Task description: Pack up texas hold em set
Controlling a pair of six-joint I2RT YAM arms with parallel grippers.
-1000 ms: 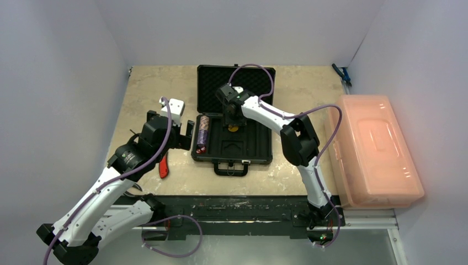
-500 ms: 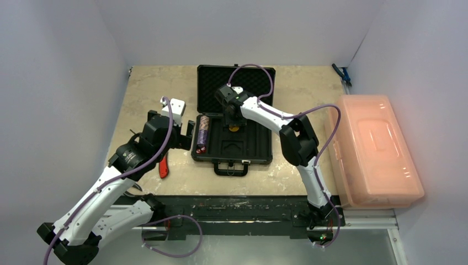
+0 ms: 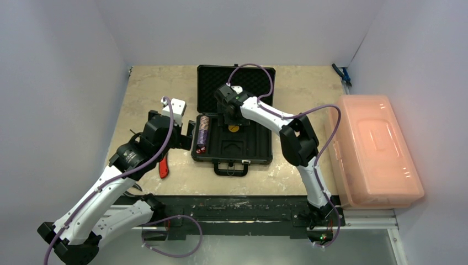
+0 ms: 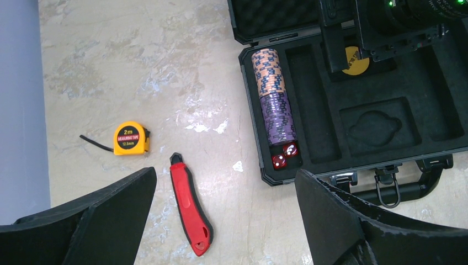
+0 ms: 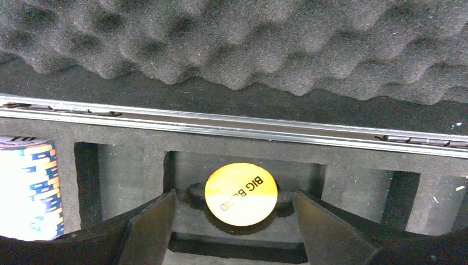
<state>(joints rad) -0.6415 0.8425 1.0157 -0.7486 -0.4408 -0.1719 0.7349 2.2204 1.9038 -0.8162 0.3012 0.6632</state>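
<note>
**A:** Where's the briefcase [image 3: 256,144]?

**B:** Centre of the top view, lid open. Chip stacks [image 4: 273,96] fill the tray's left-hand slot, with two red dice [image 4: 284,155] at its lower end.

**A:** And the right gripper [image 5: 237,232]?

**B:** Spread wide, one finger on either side of the yellow disc [image 5: 241,194] (lettered BIG) in its pocket, not touching it.

**A:** Left gripper [image 4: 226,221]?

**B:** Also wide, holding nothing, over the table [image 4: 165,66] left of the briefcase.

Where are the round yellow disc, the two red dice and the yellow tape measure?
Round yellow disc [image 5: 240,194]: right wrist view, its centre.
Two red dice [image 4: 278,161]: left wrist view, lower die.
Yellow tape measure [image 4: 131,138]: left wrist view, round label.
</note>
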